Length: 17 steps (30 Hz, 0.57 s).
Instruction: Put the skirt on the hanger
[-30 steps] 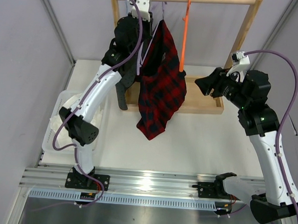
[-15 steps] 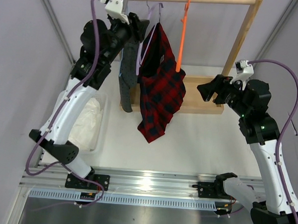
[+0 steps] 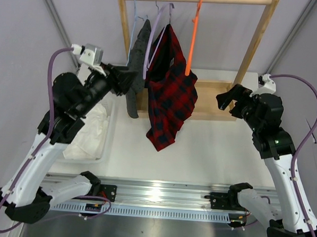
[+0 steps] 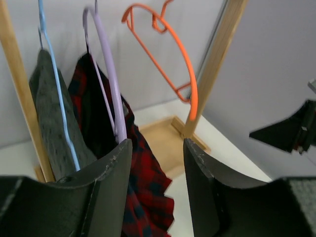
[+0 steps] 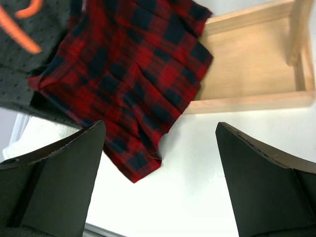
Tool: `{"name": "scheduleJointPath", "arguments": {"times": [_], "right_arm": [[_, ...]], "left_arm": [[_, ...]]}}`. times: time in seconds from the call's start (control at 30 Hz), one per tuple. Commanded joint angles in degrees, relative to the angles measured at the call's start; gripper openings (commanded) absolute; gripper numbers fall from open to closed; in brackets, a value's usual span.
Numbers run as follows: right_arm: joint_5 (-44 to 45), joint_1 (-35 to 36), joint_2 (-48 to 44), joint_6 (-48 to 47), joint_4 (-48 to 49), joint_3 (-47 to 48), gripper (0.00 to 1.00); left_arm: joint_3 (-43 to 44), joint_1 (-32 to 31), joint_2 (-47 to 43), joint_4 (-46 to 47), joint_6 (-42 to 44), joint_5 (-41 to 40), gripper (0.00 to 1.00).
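Red-and-black plaid skirt [image 3: 170, 92] hangs bunched on the lilac hanger [image 4: 109, 74], upper centre of the overhead view, hem drooping to a point. The left gripper [image 4: 157, 143] has its fingers apart and the right gripper [image 5: 160, 126] is spread wide, both empty.

Bright even light, soft shadows, glare on the metal rail [image 3: 154, 191], wrist views blurred up close

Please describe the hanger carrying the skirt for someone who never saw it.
Three hangers hang on the wooden rack at the table's far end. It is the middle hanger, pale lilac, holding the red plaid skirt; its neighbours are a light blue hanger and an orange hanger.
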Motion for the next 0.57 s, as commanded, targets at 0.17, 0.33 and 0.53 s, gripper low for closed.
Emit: {"name": "scheduleJointPath", "arguments": {"times": [0.17,0.33,0.53], "right_arm": [[7.4,-0.2,-6.9,7.1,4.0,-6.6,1.00],[7.7,-0.2,-7.8,7.2,3.1,-8.1,1.00],[7.7,-0.2,-9.9,7.2,6.7,-12.2,1.00]], "left_arm": [[-14.8,-0.4,-14.1,-6.2,-3.2,1.9,0.52],[-22.3,-0.4,-19.9,-9.6,-4.1,3.2,0.52],[-26.7,-0.4,-23.9,-12.2,-5.9,3.3,0.52]]}}
